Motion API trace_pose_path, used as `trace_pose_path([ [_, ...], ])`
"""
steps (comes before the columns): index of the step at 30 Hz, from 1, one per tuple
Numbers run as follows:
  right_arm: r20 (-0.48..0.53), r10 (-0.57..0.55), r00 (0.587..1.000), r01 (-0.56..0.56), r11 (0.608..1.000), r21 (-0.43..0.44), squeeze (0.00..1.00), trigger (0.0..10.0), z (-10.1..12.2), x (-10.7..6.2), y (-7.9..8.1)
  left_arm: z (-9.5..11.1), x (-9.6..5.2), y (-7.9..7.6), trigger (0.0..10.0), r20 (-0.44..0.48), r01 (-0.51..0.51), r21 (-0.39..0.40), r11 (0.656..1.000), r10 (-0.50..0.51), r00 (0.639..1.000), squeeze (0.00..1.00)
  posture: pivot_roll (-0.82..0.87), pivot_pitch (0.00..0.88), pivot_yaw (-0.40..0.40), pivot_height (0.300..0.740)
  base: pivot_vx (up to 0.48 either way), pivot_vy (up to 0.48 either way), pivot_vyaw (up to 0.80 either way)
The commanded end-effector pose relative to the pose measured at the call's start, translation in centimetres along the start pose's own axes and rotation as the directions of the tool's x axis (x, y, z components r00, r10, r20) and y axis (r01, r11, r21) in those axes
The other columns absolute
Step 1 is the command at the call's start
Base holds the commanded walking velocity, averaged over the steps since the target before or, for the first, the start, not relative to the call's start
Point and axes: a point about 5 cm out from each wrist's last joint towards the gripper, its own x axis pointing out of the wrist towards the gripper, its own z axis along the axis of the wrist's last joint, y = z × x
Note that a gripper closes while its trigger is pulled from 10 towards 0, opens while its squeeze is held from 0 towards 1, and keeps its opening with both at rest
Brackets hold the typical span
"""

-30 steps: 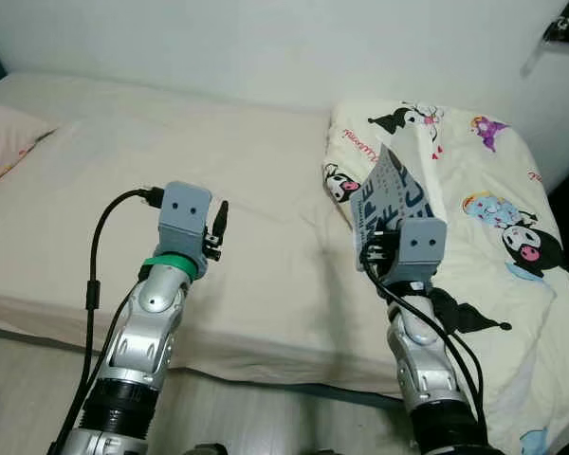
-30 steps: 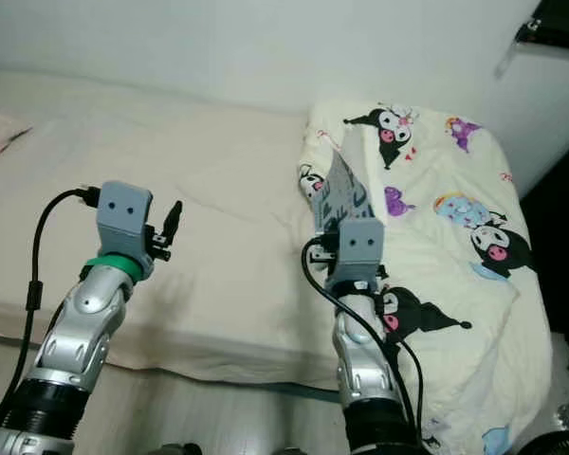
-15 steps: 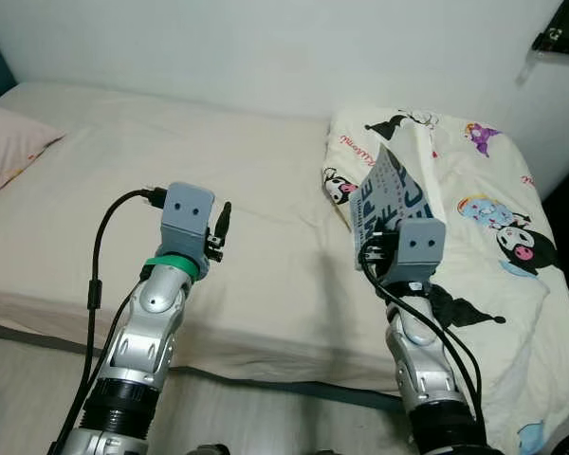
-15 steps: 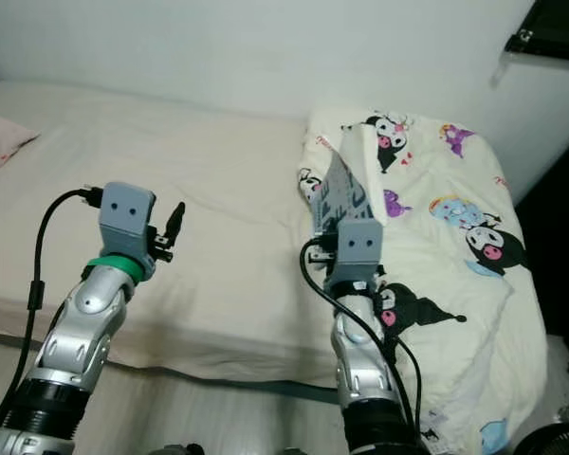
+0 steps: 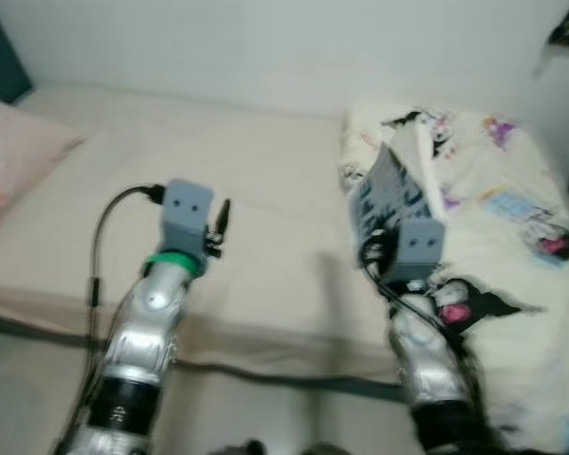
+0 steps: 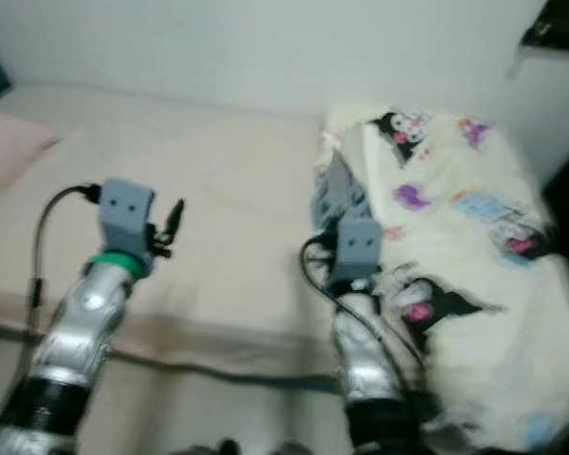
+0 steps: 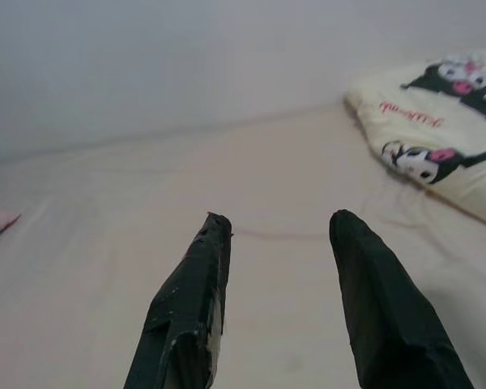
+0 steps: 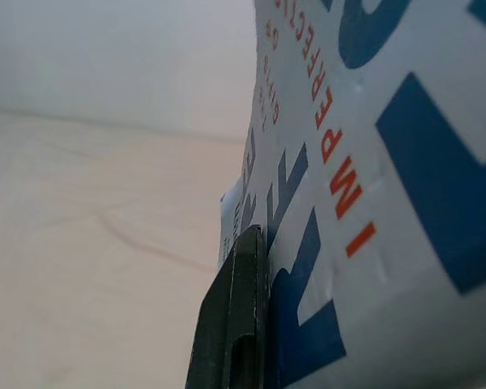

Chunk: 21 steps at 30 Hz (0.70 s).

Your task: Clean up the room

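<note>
1. Right tool (image 5: 384, 220): raised over the near edge of the bed (image 5: 266, 190), pinching a white packet (image 5: 391, 188) printed with blue and orange lettering. The right wrist view shows one black finger (image 8: 231, 324) pressed flat against the packet's face.
2. Left tool (image 7: 279, 243): held up over the bed, fingers spread apart, nothing between them.
3. Bed: the sheet appears bare apart from a cartoon-print blanket (image 5: 493, 180) bunched at the right end and a pink pillow (image 5: 9, 152) at the left.
4. Head views are blurred; fine detail cannot be told.
5. Progress, as judged: one item picked up and in carriage, not yet put away. The blanket remains untidied. Task is at an early to middle stage.
</note>
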Motion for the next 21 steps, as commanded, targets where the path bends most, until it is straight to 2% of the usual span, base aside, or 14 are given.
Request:
trace_pose_path([
  [1,0.034,-0.009,0.999,0.009,1.000,0.008,0.00,10.0,0.57,0.14,-0.03,-0.59,-0.17,0.08,10.0,-0.024,0.000,0.001,1.000,0.000,1.000,0.00,-0.01,0.017,0.046,0.740,0.000,0.375,0.00],
  [21,0.032,-0.011,0.999,0.010,1.000,0.013,0.00,10.0,0.41,0.04,0.08,-0.60,-0.16,0.15,10.0,-0.025,0.003,0.003,1.000,-0.003,1.000,0.00,-0.01,0.023,0.051,0.740,0.000,0.381,0.00],
])
